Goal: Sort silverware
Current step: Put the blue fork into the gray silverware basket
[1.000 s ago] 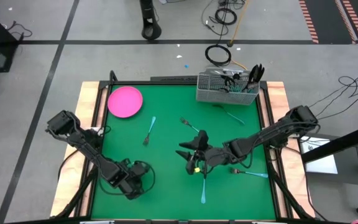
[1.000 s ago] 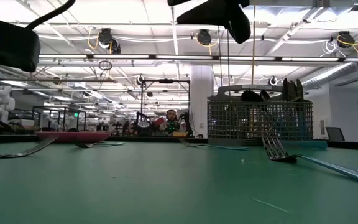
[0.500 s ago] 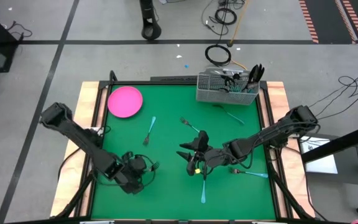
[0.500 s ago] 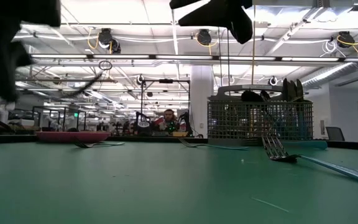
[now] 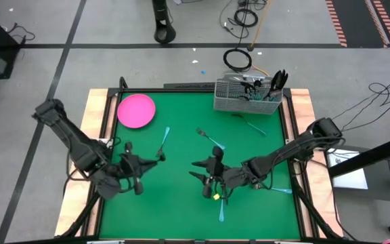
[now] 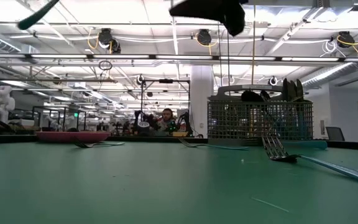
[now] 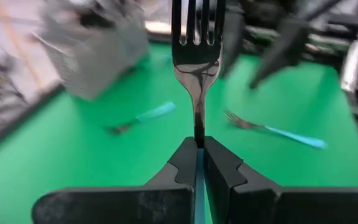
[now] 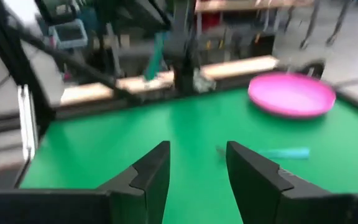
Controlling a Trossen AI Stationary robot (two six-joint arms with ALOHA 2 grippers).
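My left gripper (image 5: pixel 141 163) is over the table's left half, raised and nearly level, shut on a fork (image 7: pixel 196 59) that has dark metal tines and a light-blue handle. The low view shows this fork (image 6: pixel 39 14) high at the top left. My right gripper (image 5: pixel 196 171) hangs open above the table's middle with nothing between its fingers (image 8: pixel 197 168). Other silverware lies flat on the green mat: a blue-handled fork (image 5: pixel 163 141), another fork (image 5: pixel 209 138), a piece (image 5: pixel 222 207) near the front and one (image 5: pixel 277 190) at the right. My left gripper pinches the fork between its two fingertips at the top of the handle, just behind the metal neck (image 7: pixel 197 135). A strip of the blue handle (image 7: pixel 197 180) shows between the fingers. The fork stands upright across the fingers, tines up and handle down, lifted clear of the table.
A silver wire-mesh caddy (image 5: pixel 248 96) with several utensils in it stands at the far edge, right of centre, with one more piece (image 5: pixel 252 126) lying in front of it. A round pink plate (image 5: pixel 136 110) sits at the far left corner. Wooden rails edge the mat.
My left gripper has risen from near the table's front edge and gone toward the far edge, tipping from pointing steeply down to nearly level. It has closed on the fork, which has been lifted off the mat and now hangs clear.
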